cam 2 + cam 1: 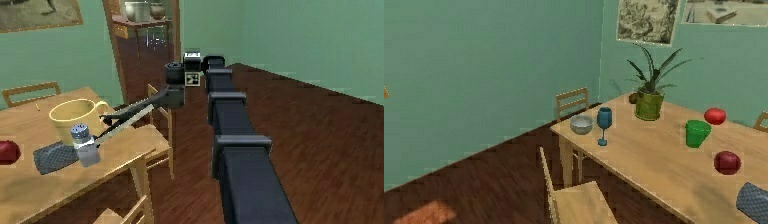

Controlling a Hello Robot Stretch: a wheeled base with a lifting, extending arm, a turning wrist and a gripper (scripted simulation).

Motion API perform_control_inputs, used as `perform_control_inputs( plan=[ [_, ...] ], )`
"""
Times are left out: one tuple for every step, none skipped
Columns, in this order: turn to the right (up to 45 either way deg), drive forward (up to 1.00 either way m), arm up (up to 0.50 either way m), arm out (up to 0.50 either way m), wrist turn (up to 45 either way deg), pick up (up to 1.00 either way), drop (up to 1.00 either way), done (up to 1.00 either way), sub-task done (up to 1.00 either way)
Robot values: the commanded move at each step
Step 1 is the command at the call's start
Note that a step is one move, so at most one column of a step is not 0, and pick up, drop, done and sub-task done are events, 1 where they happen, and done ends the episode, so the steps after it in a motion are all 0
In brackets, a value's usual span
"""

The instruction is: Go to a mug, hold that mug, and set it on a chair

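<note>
A yellow mug [78,113] shows over the wooden table [130,148] at the arm side view's left. My gripper [104,122] reaches toward it from the dark arm [235,130], fingertips at the mug's handle side; I cannot tell whether it holds anything. A green mug [697,133] stands on the table [644,160] in the forward view. One wooden chair [573,102] stands at the table's far end, another chair [574,198] at the near side. A chair [160,122] also stands by the table just behind the gripper.
On the table stand a potted plant [650,95], a blue goblet [604,122], a bowl [582,125] and red round things [715,116]. A shaker [86,146] and a dark flat object [52,160] lie near the yellow mug. A doorway [150,35] opens behind; dark wood floor [320,130] lies open.
</note>
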Motion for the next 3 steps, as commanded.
perform_control_inputs(
  plan=[
    [0.0, 0.0, 0.0, 0.0, 0.0, 0.0, 1.0, 0.0, 0.0],
    [0.0, 0.0, 0.0, -0.1, 0.0, 0.0, 0.0, 0.0, 0.0],
    [0.0, 0.0, 0.0, 0.0, -39.0, 0.0, 0.0, 0.0, 0.0]
  ],
)
